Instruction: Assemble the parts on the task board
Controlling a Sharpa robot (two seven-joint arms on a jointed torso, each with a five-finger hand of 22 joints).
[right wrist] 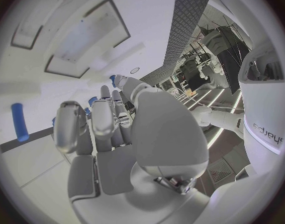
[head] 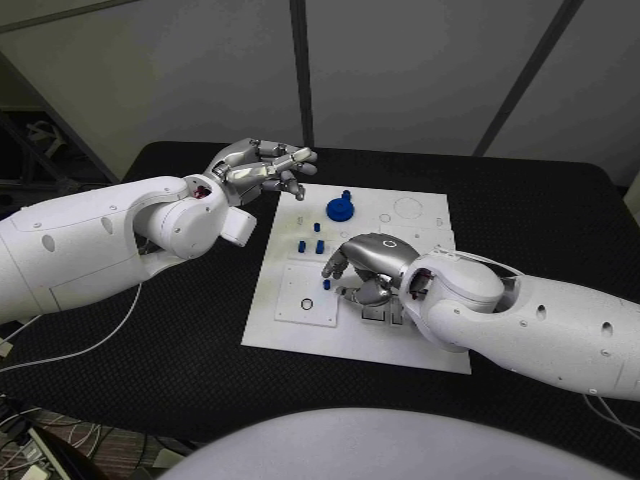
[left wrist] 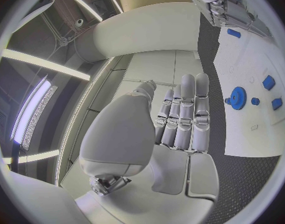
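Observation:
The white task board (head: 299, 330) lies mid-table. A blue gear (head: 340, 208) stands on its far part, with small blue parts (head: 314, 237) just nearer. My right hand (head: 366, 265) hovers over the board's middle, fingers curled down around another small blue part (head: 330, 268); whether it grips it is hidden. The right wrist view shows its fingers (right wrist: 95, 122) above the board (right wrist: 30, 84), blue bits (right wrist: 92, 100) at the fingertips and a blue peg (right wrist: 18, 122) lying apart. My left hand (head: 263, 168) is raised off the board's far left corner, fingers (left wrist: 186, 114) partly bent, holding nothing, with the gear (left wrist: 237, 97) beyond.
The black table (head: 551, 220) surrounds the board. Black-outlined rectangles sit on the board just under my right wrist. A small black circle is marked on a white plate near the board's left edge. Cables (head: 61, 350) trail off the table's left side.

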